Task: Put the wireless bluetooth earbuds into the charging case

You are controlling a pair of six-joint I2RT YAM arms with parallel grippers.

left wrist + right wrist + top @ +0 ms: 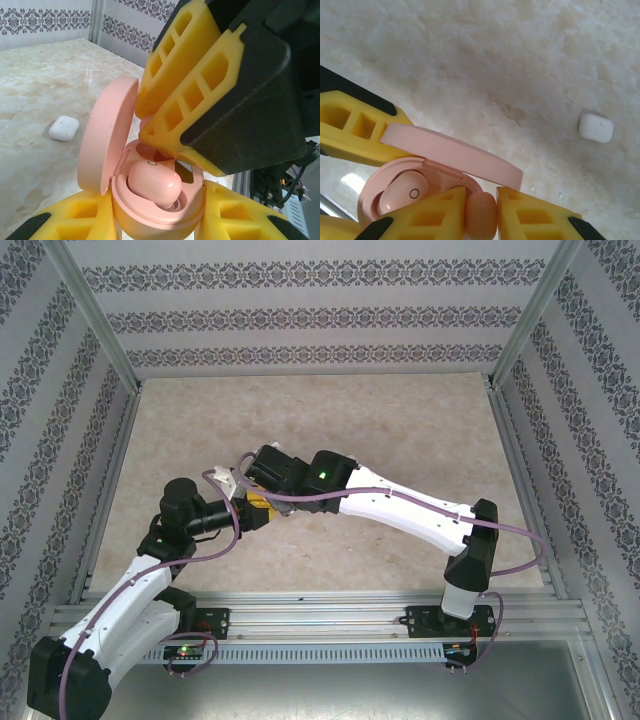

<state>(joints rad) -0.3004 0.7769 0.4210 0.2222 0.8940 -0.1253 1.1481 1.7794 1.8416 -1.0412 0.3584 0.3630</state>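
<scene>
Pink earbud (pixel 481 215) between right jaws, over open pink case (pixel 450 154)

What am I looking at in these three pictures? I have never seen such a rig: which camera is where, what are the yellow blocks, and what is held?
Two white robot arms stand side by side at a marble-patterned table; the top view looks down on them. The other two cameras ride on the wrists, so the yellow blocks are gripper fingers seen close up. In the left wrist view, the left gripper is closed on an open pink case with a seated earbud inside. In the right wrist view, the right gripper pinches a second earbud right over that case. A small white case lies apart on the table.
</scene>
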